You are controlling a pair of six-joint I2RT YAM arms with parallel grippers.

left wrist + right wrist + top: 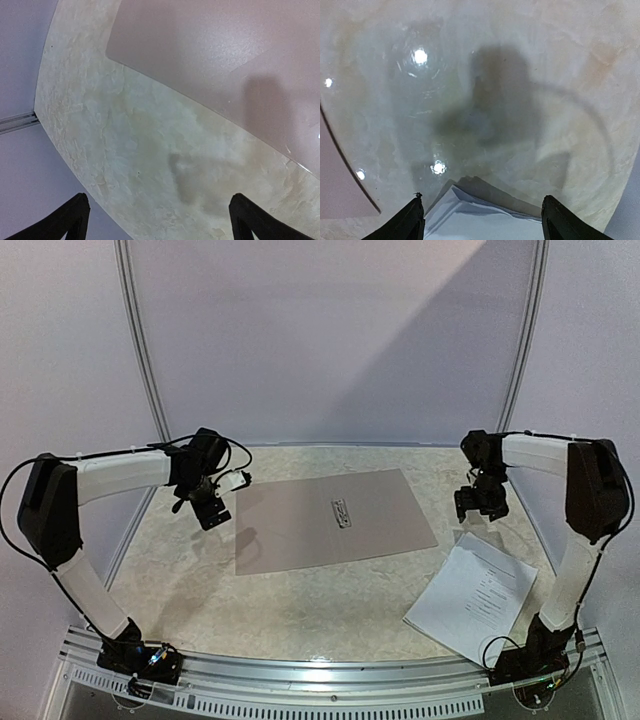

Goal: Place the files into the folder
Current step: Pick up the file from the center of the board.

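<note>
The folder (330, 520) lies flat and open in the middle of the table, a brownish-tan sheet with a small silver clip (342, 511) near its centre. The files (475, 598), a thin stack of white printed sheets, rest at the near right, fanned a little. My left gripper (208, 510) hovers open just off the folder's left edge; its wrist view shows wide-apart fingers (70, 220) over bare table and the folder (225, 65) at upper right. My right gripper (478, 502) hangs open above the files' far corner (480, 220), which shows between its fingers (560, 220), untouched.
The marbled table top (200, 590) has a straight far edge against the white backdrop wall (330, 340). A metal rail (330, 680) with both arm bases runs along the near edge. The folder's right edge (340, 190) shows at the lower left of the right wrist view.
</note>
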